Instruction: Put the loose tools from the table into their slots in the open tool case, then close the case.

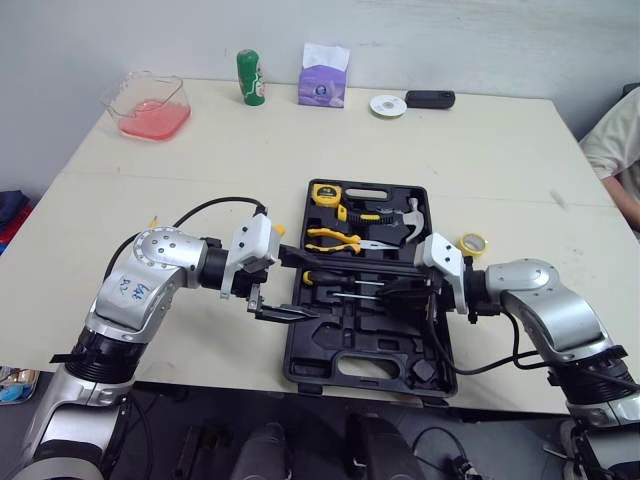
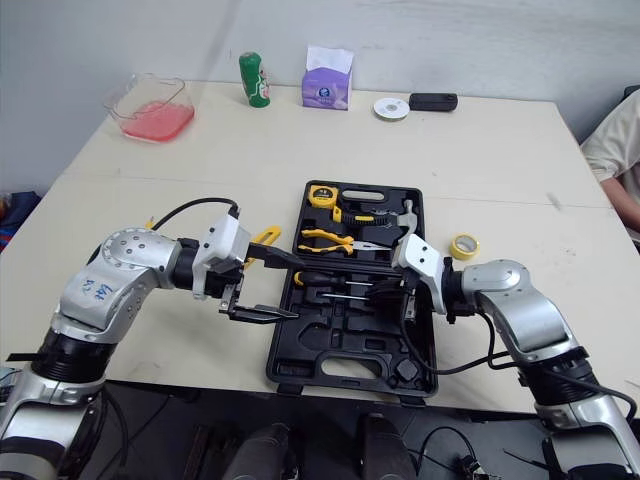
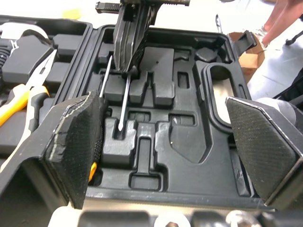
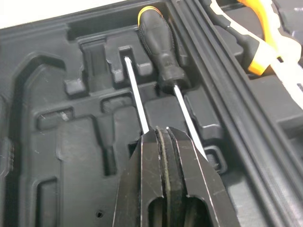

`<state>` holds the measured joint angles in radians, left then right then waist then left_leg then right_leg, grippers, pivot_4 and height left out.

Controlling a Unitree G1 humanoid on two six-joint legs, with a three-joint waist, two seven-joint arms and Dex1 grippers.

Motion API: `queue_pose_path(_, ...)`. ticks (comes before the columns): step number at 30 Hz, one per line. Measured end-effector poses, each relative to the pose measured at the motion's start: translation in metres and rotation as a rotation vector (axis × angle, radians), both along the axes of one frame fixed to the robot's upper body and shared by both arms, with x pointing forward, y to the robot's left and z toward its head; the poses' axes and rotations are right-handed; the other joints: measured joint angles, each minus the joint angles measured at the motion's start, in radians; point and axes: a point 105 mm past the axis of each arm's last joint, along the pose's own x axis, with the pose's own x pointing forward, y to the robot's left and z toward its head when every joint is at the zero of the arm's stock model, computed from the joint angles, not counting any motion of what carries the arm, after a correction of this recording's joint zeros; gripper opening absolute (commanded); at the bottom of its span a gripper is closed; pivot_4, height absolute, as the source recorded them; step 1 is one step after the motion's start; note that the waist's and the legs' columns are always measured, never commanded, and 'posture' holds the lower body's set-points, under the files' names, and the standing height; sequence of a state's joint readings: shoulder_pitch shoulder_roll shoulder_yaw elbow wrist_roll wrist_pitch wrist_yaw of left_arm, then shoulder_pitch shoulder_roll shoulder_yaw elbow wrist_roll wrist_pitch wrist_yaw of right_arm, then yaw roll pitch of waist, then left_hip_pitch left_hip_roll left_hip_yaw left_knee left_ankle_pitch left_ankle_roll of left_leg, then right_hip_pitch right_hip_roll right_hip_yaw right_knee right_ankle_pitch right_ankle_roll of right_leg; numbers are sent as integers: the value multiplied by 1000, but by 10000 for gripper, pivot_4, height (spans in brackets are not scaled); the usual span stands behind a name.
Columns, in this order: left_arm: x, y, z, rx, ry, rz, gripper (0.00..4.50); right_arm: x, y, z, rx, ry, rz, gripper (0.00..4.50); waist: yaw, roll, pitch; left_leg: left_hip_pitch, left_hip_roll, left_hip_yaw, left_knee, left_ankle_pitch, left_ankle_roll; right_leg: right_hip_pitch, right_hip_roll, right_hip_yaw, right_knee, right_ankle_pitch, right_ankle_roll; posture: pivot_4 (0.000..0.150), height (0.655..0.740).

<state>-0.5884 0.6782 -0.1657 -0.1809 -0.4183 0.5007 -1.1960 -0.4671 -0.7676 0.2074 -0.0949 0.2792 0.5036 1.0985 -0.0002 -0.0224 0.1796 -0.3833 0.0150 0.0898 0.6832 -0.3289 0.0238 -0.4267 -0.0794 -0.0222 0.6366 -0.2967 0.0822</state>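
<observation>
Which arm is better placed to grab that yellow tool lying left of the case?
Probably left. The left pincer, open, hovers at the case's left edge, close by the yellow tool; the right pincer is shut over the screwdrivers inside the case.

Setting: robot-test lab or office room. Evidence: plain cream bench (image 1: pixel 480 150) against bare white wall (image 1: pixel 500 40); tissue pack (image 1: pixel 324 78); green can (image 1: pixel 250 78); clear tub (image 1: pixel 175 90); seated person's arm (image 1: pixel 620 170) at bench edge.

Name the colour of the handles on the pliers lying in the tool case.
Yellow. The pliers show best in the left eye view.
</observation>
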Motion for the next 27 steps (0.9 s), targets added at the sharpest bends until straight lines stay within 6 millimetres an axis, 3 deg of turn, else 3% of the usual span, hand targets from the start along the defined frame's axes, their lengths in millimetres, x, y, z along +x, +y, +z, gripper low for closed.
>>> queue_pose_path(2, 1, 0, -1, 4, 2, 4, 45000, 1, -9, -3, -66, -22, -16, 440, 4, -3, -2, 0, 0, -1, 0, 0, 0, 0, 0, -1, -1, 0, 0, 1500, 7400)
queue_pose_path(11, 3, -4, 0, 0, -9, 7, 45000, 6, -4, -8, -65, -63, -43, 440, 0, -10, -7, 2, 0, 0, 0, -1, 0, 2, 0, 0, -1, 0, 0, 1500, 7400)
queue_pose_path(21, 5, -4, 0, -3, -12, 23, 45000, -1, 15, 10, 194, -47, -9, 440, -5, -7, -6, 2, 1, 1, -1, -1, 0, 0, 0, 1, 0, 0, 0, 1500, 7400)
queue_pose_path(27, 5, -4, 0, -4, -11, 25, 45000, -6, 9, 15, 191, -26, 26, 440, -2, -6, -5, 1, 0, 1, -1, -1, 0, 0, 0, 1, 0, 0, 0, 1500, 7400)
